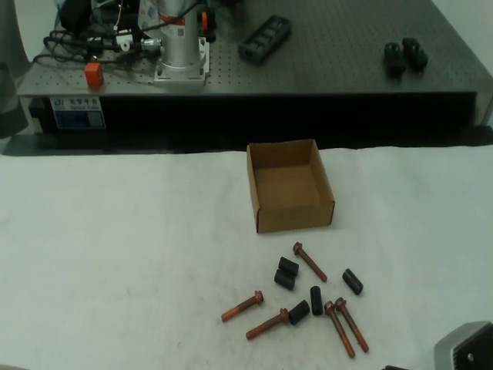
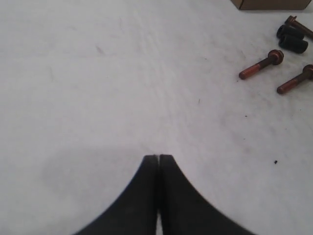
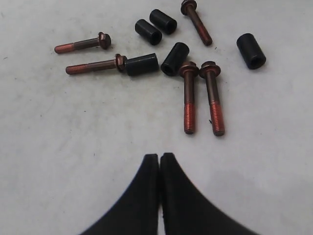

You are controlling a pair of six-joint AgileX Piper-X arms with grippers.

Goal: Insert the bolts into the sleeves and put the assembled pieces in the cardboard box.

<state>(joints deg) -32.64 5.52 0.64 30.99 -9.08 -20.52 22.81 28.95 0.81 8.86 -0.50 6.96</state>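
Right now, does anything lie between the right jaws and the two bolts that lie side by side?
Nothing visible does. The right jaws are shut, and only bare white cloth shows between them and the pair of bolts. The sleeves lie beyond the bolts.

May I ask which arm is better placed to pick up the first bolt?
Probably the right: the right jaws, shut, sit close before two side-by-side bolts, whereas the left jaws face bare cloth with bolts far off.

Left end effector (image 2: 158,156): two matte black fingers (image 2: 139,200), broad at the base, curving in to narrow blunt tips, thin seam between. Right end effector (image 3: 159,155): same black curved pair. Light grey arm housing (image 1: 466,348), rounded corner, small dark hole.
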